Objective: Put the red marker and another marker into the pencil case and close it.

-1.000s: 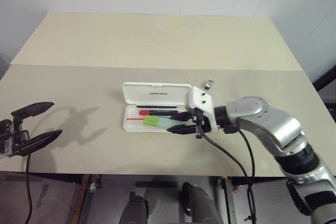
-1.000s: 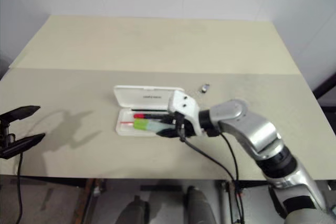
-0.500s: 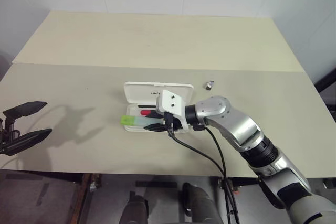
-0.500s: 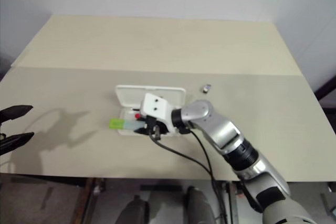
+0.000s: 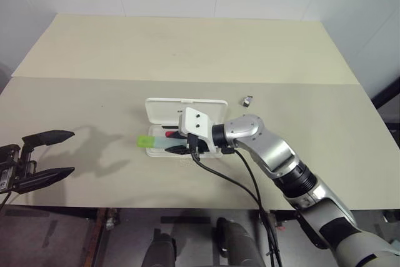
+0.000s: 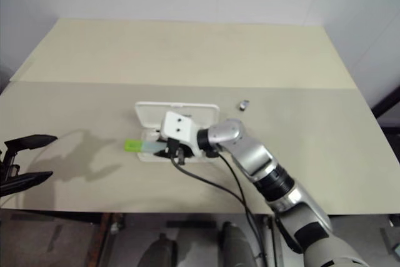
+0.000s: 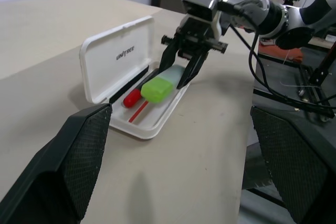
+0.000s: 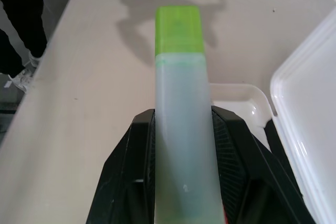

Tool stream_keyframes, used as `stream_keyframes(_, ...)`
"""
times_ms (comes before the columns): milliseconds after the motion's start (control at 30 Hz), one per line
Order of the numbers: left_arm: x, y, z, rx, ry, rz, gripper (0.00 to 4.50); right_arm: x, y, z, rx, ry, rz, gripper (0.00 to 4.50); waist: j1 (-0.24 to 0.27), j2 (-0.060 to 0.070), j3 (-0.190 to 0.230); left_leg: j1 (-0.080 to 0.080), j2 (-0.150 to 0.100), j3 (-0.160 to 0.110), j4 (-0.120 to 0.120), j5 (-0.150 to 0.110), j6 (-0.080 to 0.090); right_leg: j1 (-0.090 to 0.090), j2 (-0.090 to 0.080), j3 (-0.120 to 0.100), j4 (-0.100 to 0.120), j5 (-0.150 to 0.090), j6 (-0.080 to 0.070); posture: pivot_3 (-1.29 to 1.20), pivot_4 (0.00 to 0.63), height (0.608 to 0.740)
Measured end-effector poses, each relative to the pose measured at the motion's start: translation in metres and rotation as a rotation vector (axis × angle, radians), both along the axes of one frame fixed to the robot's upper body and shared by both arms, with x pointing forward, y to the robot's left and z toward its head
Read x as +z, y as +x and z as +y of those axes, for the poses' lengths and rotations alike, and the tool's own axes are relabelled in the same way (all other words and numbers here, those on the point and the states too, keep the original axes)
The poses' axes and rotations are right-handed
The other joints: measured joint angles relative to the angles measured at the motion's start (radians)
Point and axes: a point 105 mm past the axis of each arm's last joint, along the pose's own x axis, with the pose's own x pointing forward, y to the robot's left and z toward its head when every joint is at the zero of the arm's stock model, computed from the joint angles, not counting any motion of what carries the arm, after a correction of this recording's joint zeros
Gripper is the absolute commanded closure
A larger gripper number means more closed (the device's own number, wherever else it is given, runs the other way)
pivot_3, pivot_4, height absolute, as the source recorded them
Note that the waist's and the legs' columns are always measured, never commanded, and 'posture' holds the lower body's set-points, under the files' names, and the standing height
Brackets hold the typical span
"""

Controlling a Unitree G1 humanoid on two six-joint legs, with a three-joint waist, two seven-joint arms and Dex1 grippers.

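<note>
Currently the pencil case (image 5: 185,123) is lying open on the surface (image 5: 187,54), its lid raised at the far side. The red marker (image 7: 132,98) is seen inside the tray, close to the hinge. The green marker (image 8: 182,124) is pinched between the fingers of the right tool (image 7: 185,69) and is held lengthwise over the case, its bright green cap projecting past the case's left end, above the bare surface. The left tool (image 5: 45,157) is spread wide and is held well to the left of the case, touching nothing. A small metal clip (image 5: 248,100) is noted beyond the case's right end.

Risk, as judged: if the marker is released where it is, the cap end could land on the case's left rim or outside it, and the marker could roll onto the surface. A marker resting across the rim would then block the lid from shutting. The case could also be pushed along the surface by the tool, since nothing is steadying it.
</note>
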Motion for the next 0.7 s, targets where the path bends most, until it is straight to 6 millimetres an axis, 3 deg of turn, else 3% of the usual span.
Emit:
stream_keyframes(367, 0.002, -0.001, -0.006, -0.029, 0.007, -0.013, 0.00, -0.011, 0.003, 0.000, 0.038, -0.060, -0.051, 3.38, -0.006, 0.000, 0.000, 0.000, 0.000, 0.000, 0.000, 0.000, 0.000, 0.000, 0.000, 0.000, 0.000, 0.000, 0.000, 0.00, 0.150, 0.740)
stream_keyframes(667, 0.004, -0.002, -0.013, -0.062, 0.011, -0.031, 0.00, -0.018, 0.007, 0.000, 0.034, -0.094, -0.081, 0.16, -0.019, 0.000, 0.000, 0.000, 0.000, 0.000, 0.000, 0.000, 0.000, 0.000, 0.000, 0.000, 0.000, 0.000, 0.000, 0.00, 0.150, 0.740)
stream_keyframes(700, 0.004, -0.002, -0.013, -0.062, 0.011, -0.031, 0.00, -0.019, 0.007, 0.000, 0.038, -0.096, -0.078, 0.02, -0.019, 0.000, 0.000, 0.000, 0.000, 0.000, 0.000, 0.000, 0.000, 0.000, 0.000, 0.000, 0.000, 0.000, 0.000, 0.00, 0.150, 0.740)
